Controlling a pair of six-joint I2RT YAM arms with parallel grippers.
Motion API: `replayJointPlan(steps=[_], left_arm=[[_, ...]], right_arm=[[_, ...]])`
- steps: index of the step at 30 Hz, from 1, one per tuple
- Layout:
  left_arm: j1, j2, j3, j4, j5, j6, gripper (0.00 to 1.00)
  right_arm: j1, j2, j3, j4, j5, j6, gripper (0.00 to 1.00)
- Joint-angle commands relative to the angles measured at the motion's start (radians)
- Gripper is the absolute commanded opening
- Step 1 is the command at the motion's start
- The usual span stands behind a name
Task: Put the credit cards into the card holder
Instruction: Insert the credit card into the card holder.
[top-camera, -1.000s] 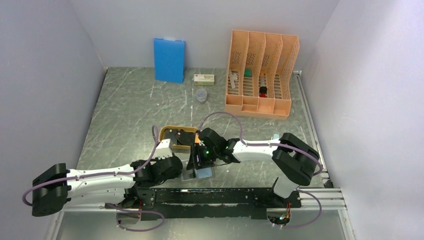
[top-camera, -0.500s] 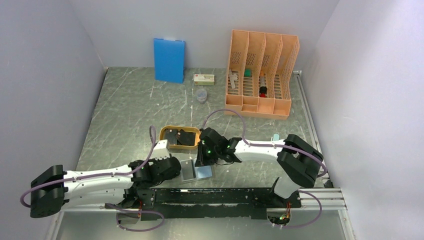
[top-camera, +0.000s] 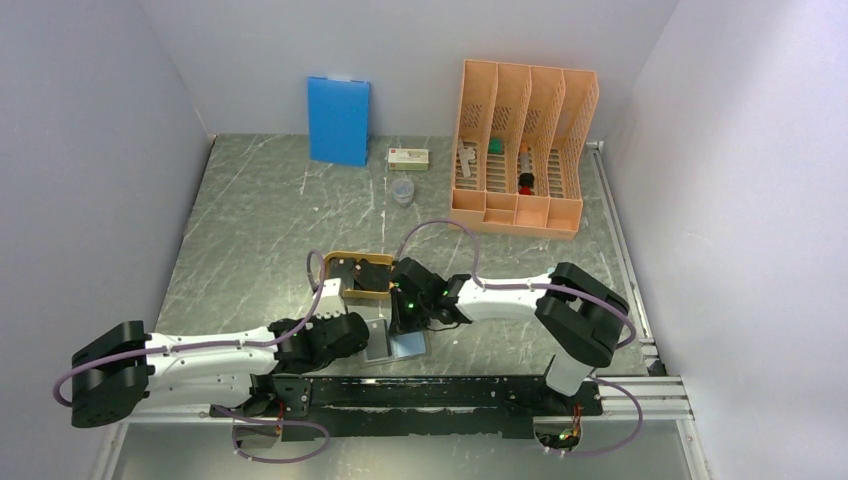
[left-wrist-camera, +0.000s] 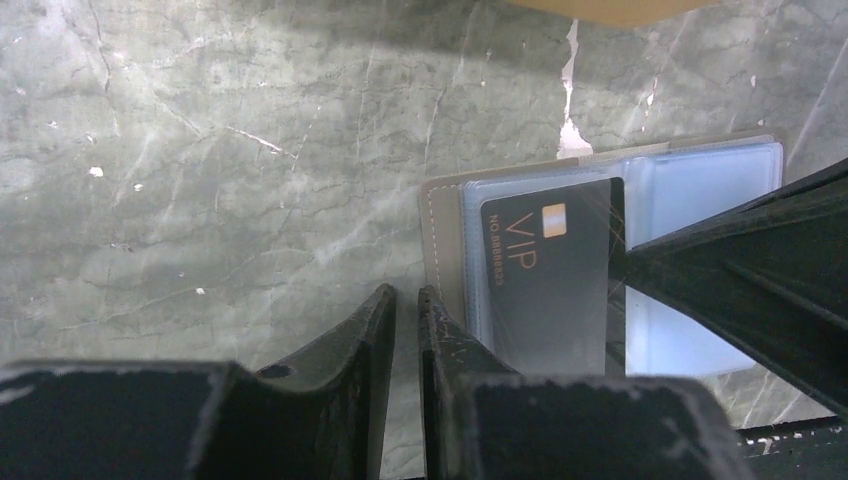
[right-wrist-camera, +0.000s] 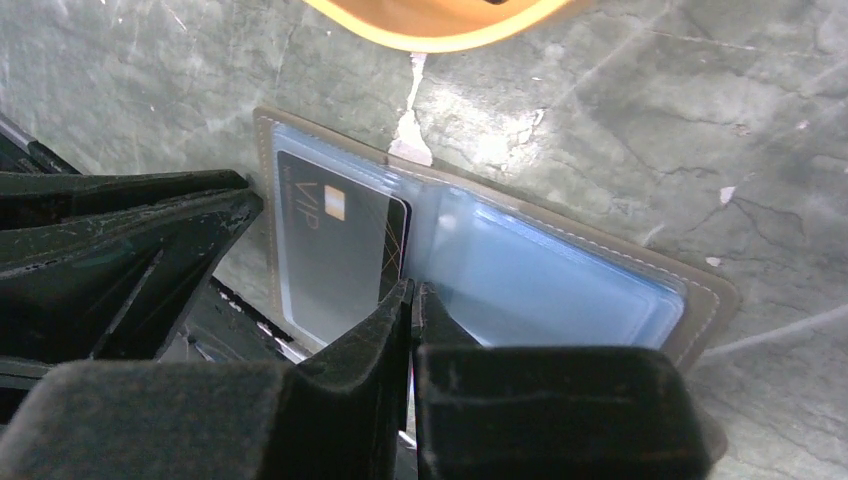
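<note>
The card holder (top-camera: 410, 346) lies open on the table, pale blue pockets up (right-wrist-camera: 560, 280) (left-wrist-camera: 700, 180). A black credit card marked VIP (left-wrist-camera: 550, 270) (right-wrist-camera: 335, 250) sits in its left pocket, its right edge near the fold. My right gripper (right-wrist-camera: 412, 288) (top-camera: 405, 318) is shut with nothing in it, its tips at that right edge. My left gripper (left-wrist-camera: 407, 295) (top-camera: 365, 335) stands a narrow slit open and empty, with one fingertip on the holder's left border. More dark credit cards (top-camera: 352, 268) lie in the orange tray (top-camera: 340, 290) just behind.
At the back right stands a tall orange file rack (top-camera: 525, 150). A blue board (top-camera: 338, 120) leans on the back wall, with a small box (top-camera: 409, 158) and a small cup (top-camera: 402, 190) near it. A black rail (top-camera: 450, 390) runs along the near edge.
My right gripper's jaws have closed from wide apart and dropped to the card's edge. The card now lies flat in the left pocket. The left jaws narrowed slightly.
</note>
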Motion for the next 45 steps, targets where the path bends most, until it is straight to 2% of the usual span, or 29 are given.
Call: replayJointPlan(steps=[1, 10, 17, 24, 28, 33, 36, 39, 45], left_arm=[[0.003, 0.025, -0.014, 0.012, 0.032, 0.010, 0.21], [0.003, 0.041, -0.011, 0.033, 0.049, 0.013, 0.19], [0.003, -0.048, 0.020, -0.104, -0.009, -0.019, 0.20], [0.003, -0.218, 0.089, -0.299, -0.099, -0.055, 0.23], [0.004, -0.304, 0.146, -0.400, -0.184, -0.036, 0.29], [0.028, -0.312, 0.196, -0.370, -0.237, 0.067, 0.42], [0.059, -0.263, 0.235, -0.347, -0.230, 0.107, 0.46], [0.121, -0.236, 0.247, -0.276, -0.182, 0.196, 0.48], [0.441, -0.179, 0.251, -0.132, 0.115, 0.382, 0.47]], right_arm=[[0.023, 0.023, 0.036, -0.013, 0.003, -0.023, 0.06], [0.039, 0.036, 0.056, -0.001, -0.023, -0.007, 0.05], [0.039, -0.069, 0.051, -0.060, 0.034, -0.012, 0.06], [0.035, -0.193, 0.066, -0.156, 0.099, -0.052, 0.20], [0.026, -0.275, 0.064, -0.181, 0.233, -0.090, 0.23], [0.010, -0.372, 0.029, -0.136, 0.314, -0.136, 0.45], [-0.003, -0.387, 0.011, -0.119, 0.312, -0.152, 0.53], [-0.044, -0.373, -0.022, -0.080, 0.249, -0.147, 0.54], [-0.089, -0.385, -0.059, 0.045, 0.170, -0.137, 0.54]])
